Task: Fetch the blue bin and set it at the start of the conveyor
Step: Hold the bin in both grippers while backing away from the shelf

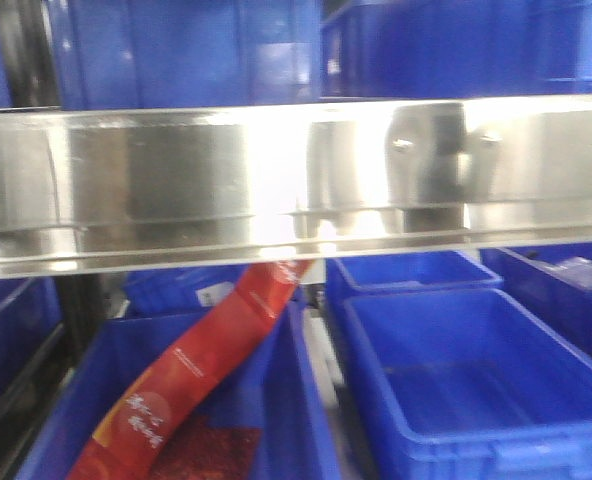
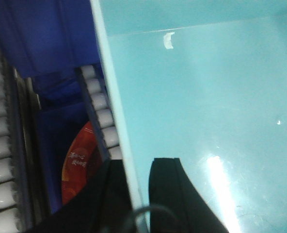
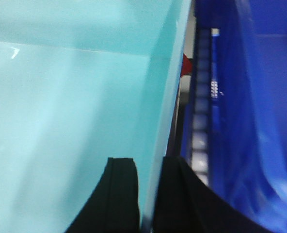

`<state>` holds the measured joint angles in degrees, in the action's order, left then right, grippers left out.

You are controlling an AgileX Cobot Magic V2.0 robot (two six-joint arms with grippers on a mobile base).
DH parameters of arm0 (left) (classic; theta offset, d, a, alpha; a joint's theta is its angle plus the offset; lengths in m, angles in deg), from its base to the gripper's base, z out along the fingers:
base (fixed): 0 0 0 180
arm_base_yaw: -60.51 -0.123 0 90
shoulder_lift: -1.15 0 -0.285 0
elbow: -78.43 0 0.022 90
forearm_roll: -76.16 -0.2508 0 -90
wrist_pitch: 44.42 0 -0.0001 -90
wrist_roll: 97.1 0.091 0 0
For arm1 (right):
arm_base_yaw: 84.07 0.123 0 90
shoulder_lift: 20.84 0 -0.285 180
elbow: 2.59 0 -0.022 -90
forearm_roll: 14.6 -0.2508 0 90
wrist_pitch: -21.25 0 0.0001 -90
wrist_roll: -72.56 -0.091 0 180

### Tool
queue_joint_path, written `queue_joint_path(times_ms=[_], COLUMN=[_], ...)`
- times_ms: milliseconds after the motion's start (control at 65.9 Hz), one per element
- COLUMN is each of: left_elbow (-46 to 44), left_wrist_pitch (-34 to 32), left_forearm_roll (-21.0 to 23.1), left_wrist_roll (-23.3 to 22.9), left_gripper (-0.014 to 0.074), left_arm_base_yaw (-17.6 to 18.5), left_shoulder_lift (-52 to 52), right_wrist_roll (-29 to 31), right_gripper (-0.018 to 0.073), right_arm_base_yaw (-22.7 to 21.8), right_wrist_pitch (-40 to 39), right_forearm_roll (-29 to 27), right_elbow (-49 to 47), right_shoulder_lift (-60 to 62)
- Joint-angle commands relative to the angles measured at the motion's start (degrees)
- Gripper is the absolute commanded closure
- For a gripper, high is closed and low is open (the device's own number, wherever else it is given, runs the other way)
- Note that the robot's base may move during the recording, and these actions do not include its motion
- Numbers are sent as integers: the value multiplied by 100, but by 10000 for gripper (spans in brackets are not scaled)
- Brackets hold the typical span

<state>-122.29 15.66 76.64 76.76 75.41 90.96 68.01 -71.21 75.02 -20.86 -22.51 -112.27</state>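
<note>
The blue bin (image 2: 206, 97) is a pale turquoise tub that fills most of the left wrist view. It also fills the left part of the right wrist view (image 3: 71, 107). My left gripper (image 2: 139, 167) is shut on the bin's left wall, one black finger (image 2: 167, 189) inside and one outside. My right gripper (image 3: 148, 167) is shut on the bin's right wall, one finger (image 3: 121, 194) inside and one outside. The bin and both grippers are out of the front view. The conveyor start is out of view.
A shiny steel shelf rail (image 1: 296, 180) crosses the front view. Dark blue bins (image 1: 476, 370) stand below and above it; one holds a red packet (image 1: 186, 390). White rollers (image 2: 102, 116) and dark blue bins (image 3: 260, 121) flank the turquoise tub.
</note>
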Motion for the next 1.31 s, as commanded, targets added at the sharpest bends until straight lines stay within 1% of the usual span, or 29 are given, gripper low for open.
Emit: queue_joint_path(times_ms=[0, 1290], left_elbow=[-38, -38], left_wrist_pitch=[-149, -149], left_forearm_roll=[-132, -132], left_wrist_roll=[103, 103], left_gripper=[708, 708], left_arm_base_yaw=[11, 11], left_shoulder_lift=[-91, -91], right_wrist_roll=[144, 144], right_gripper=[711, 711], right_arm_base_yaw=[-36, -36], right_wrist_pitch=[-191, -197], right_forearm_roll=[188, 188], right_elbow=[-49, -49], right_shoulder_lift=[95, 95])
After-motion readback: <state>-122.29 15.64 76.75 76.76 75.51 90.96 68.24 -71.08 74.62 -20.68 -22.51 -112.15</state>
